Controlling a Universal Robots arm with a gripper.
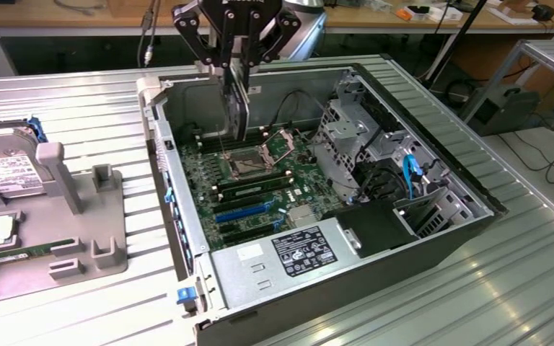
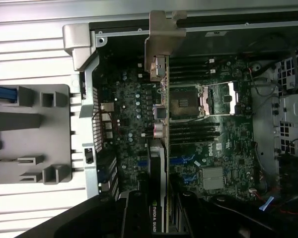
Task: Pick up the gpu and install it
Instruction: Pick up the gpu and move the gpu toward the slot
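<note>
My gripper [image 1: 231, 63] hangs over the back of the open computer case [image 1: 431, 166], shut on the gpu [image 1: 236, 108]. The card is held on edge and reaches down towards the motherboard [image 1: 257, 187] near the CPU socket [image 1: 246, 164], still above the board. In the wrist view the gpu [image 2: 161, 124] shows edge-on, with its silver bracket [image 2: 164, 34] at the far end over the case's rear wall. A dark face with NVIDIA lettering sits between my gripper's [image 2: 159, 215] fingers. The blue expansion slots [image 1: 243, 210] lie bare, nearer the power supply.
A grey fixture tray [image 1: 84, 216] stands at the exterior view's left with a silver hard drive [image 1: 8, 176] and a narrow green memory stick [image 1: 17, 254]. Inside the case are the power supply [image 1: 291, 252], a drive cage [image 1: 354, 137] and cables [image 1: 412, 173].
</note>
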